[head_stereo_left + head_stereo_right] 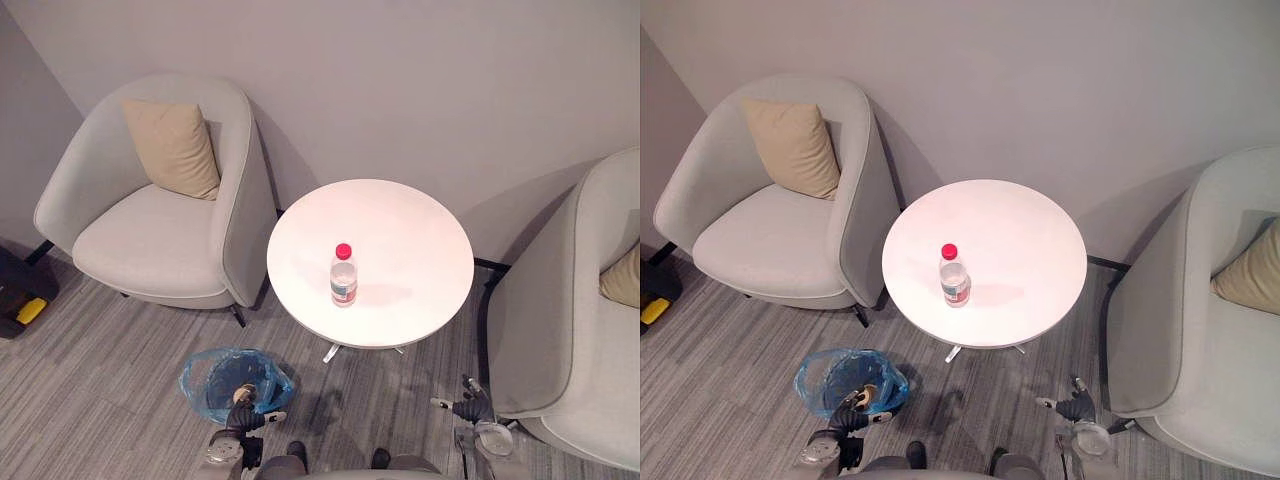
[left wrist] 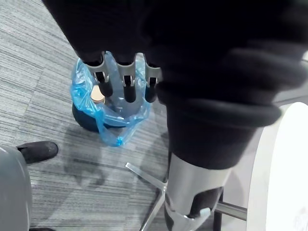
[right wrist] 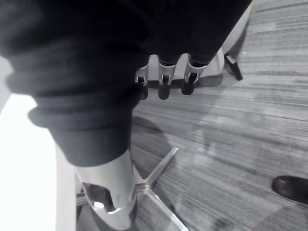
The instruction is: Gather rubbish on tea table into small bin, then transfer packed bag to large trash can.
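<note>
A clear plastic bottle (image 1: 343, 275) with a red cap stands upright near the middle of the round white tea table (image 1: 400, 230). On the floor at the table's front left sits the small dark bin (image 1: 235, 382), lined with a blue bag (image 2: 109, 118); a tan round item (image 2: 97, 95) lies inside. My left hand (image 1: 247, 412) hangs just in front of the bin, its fingers (image 2: 126, 83) relaxed and holding nothing. My right hand (image 1: 468, 404) hangs low at the table's front right, with its fingers (image 3: 164, 83) also relaxed and empty.
A grey armchair (image 1: 160, 240) with a tan cushion (image 1: 172, 147) stands left of the table. Another grey armchair (image 1: 570, 330) stands to the right. The table's metal star foot (image 3: 156, 175) spreads on the grey floor. A black and yellow object (image 1: 22, 295) lies far left.
</note>
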Controlling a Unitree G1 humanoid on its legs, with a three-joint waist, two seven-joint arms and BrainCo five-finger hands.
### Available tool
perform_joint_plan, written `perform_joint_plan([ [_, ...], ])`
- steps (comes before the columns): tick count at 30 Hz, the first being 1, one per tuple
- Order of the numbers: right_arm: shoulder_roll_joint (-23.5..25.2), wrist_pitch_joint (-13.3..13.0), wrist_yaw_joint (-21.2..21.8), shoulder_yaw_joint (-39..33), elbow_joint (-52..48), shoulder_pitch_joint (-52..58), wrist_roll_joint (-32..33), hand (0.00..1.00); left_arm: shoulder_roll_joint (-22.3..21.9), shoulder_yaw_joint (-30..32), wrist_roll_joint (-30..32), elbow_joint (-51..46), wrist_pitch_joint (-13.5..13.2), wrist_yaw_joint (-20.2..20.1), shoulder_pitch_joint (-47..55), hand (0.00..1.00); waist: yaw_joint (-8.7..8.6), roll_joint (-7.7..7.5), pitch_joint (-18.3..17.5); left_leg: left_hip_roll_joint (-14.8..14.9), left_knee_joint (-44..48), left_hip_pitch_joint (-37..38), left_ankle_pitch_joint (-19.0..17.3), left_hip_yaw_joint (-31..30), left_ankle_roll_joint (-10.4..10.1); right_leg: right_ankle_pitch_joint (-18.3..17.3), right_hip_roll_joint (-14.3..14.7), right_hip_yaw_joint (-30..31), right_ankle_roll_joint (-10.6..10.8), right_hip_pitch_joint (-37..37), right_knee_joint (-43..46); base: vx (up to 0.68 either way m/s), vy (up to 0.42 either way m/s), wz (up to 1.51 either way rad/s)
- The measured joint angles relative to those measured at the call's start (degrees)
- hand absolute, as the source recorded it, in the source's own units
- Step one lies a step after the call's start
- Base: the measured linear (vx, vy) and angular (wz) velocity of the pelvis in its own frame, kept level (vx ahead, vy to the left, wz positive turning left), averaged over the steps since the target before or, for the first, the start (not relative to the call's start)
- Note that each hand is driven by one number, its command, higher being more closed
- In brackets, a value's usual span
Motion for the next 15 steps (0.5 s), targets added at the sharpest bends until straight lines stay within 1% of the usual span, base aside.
perform_joint_plan([
  [3,-0.7,-0.4,0.0,0.0,-7.5,1.2,-0.2,0.0,0.3,2.0,0.0,-0.3,0.0,0.0,0.7,0.0,-0.01,-0.19,-1.2,-0.1,-0.2,0.1,0.0,0.3,0.0,0.0,0.0,0.5,0.0,-0.1,-0.2,-0.01,0.0,-0.1],
  [6,-1.0,-0.7,0.0,-0.1,-11.2,1.5,-2.1,0.0,1.4,2.2,0.0,-1.7,-0.1,0.1,1.5,0.0,0.02,-0.67,-1.9,-0.1,-0.5,0.3,0.0,0.2,0.0,0.0,0.1,0.5,0.0,0.0,-0.6,0.0,0.0,0.0],
  [12,-1.2,-0.9,0.2,0.1,-17.6,2.0,-4.2,0.0,1.5,2.3,0.0,-3.5,-0.1,0.0,3.0,0.0,0.04,-0.61,-3.0,-0.2,-1.1,0.7,0.0,-0.2,0.0,0.3,0.2,0.5,0.0,0.7,-1.4,0.03,-0.003,0.0],
  [15,-2.3,-1.6,0.3,1.2,-20.2,2.0,-4.5,0.0,1.5,2.2,0.0,-3.6,-0.2,0.0,3.2,0.0,0.04,-0.74,-3.2,-0.3,-1.3,1.2,0.0,-0.7,0.1,0.5,0.2,0.2,0.1,1.6,-2.3,0.0,-0.003,0.01],
])
